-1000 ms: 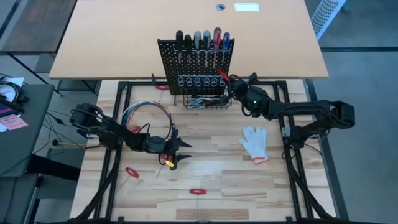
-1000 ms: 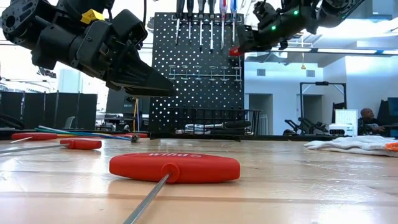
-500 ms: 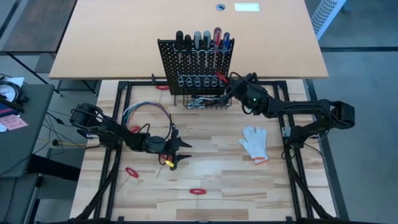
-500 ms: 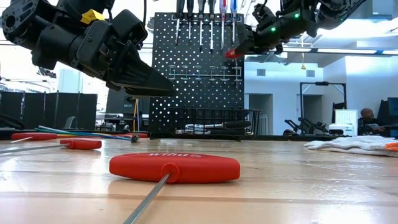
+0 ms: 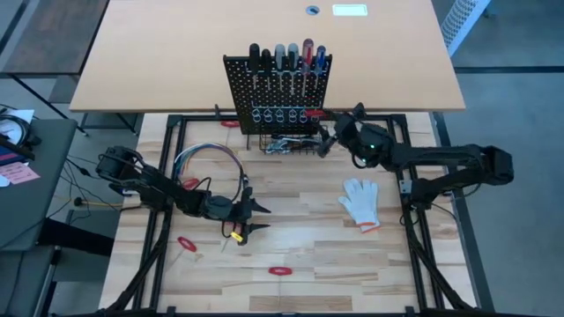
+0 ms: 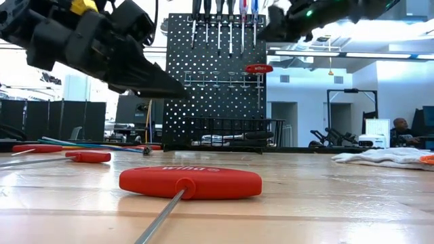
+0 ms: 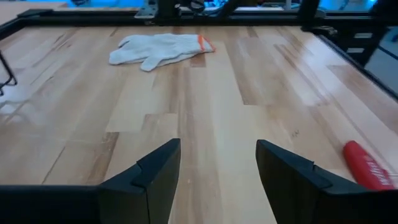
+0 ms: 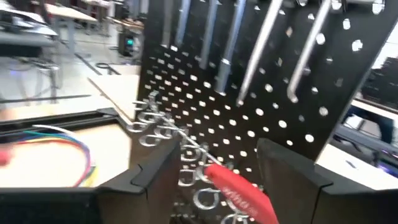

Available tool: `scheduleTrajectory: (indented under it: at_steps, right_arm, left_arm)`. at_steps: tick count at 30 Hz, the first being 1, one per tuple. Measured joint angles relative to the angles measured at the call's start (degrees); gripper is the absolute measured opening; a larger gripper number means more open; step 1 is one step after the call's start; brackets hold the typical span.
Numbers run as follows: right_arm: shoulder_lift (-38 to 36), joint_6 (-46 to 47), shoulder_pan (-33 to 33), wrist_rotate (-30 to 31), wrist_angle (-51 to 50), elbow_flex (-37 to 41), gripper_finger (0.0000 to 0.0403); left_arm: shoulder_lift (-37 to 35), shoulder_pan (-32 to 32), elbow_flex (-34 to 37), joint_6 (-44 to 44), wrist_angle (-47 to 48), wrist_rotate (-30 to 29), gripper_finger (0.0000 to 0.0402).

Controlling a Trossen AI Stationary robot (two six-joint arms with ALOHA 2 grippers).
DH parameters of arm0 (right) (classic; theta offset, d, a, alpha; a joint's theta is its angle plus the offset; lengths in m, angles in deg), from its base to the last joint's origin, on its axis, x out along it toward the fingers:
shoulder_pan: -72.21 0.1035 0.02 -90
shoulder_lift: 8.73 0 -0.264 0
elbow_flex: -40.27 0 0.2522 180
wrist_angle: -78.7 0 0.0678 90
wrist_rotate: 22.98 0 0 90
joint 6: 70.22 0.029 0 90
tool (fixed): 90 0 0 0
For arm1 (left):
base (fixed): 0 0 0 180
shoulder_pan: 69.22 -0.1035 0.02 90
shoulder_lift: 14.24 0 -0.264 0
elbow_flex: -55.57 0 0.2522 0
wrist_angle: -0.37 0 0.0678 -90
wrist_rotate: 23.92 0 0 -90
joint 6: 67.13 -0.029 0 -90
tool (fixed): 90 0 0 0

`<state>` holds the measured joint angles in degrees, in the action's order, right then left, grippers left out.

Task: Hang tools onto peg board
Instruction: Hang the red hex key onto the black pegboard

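The work surface was a pale wooden table (image 5: 300,229) framed in black rails, with a larger tan tabletop behind it. At the left edge, a bundle of coloured cables (image 5: 204,158) curved across the planks. The left gripper (image 5: 257,217) hovered over the near-left part of the table, its fingers (image 7: 158,174) spread wide with nothing between them and bare wood ahead. Nearer the front edge lay two red-handled tools, one (image 5: 187,244) to the left and one (image 5: 279,270) toward the middle. The low view showed the middle one close up, as a T-handled driver (image 6: 190,182) flat on the wood with its shaft toward the camera.

The peg board (image 5: 275,92) stood upright at the table's back edge, centred, with screwdrivers (image 5: 286,58) hanging along its top row and wrenches lying in the wire basket (image 5: 291,143) at its base. A red-handled tool (image 6: 258,68) sat in the rightmost ring of the ring holders (image 6: 220,80), its shaft hanging straight down.

The right gripper (image 5: 332,132) was just beside the board's right edge, raised above that red handle (image 8: 239,194) and apart from it, its fingers (image 8: 289,171) parted and empty. A white glove (image 5: 361,201) lay on the right half, with open planks all round it. Beyond the table the room showed partitions, ceiling lights and a seated person (image 6: 401,130) far right.
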<state>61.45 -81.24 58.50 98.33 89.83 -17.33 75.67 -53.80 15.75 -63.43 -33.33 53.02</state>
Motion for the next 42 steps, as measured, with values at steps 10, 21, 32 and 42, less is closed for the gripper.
scheduleTrajectory:
  at_steps: [10, 21, 32, 42]
  right_arm:
    - [-4.5, 2.8, 20.3, -1.7, -14.3, 0.0, 0.0221]
    - [18.7, 21.8, 44.7, -9.3, 1.7, 0.0, 0.0221]
    - [38.9, 29.4, 48.5, -9.6, 8.8, -7.1, 0.0221]
    - [39.8, 28.6, 47.6, -10.6, -10.4, -16.8, 0.0253]
  left_arm:
    - [-11.7, 8.4, 0.0, -10.9, 13.4, -0.7, 0.0205]
    - [-5.1, 17.1, -0.3, -10.7, 12.3, -4.1, 0.0205]
    - [9.2, 17.2, -7.5, -15.3, 7.0, 7.9, 0.0205]
    - [17.4, 17.0, -14.6, -12.0, 6.9, 6.2, 0.0205]
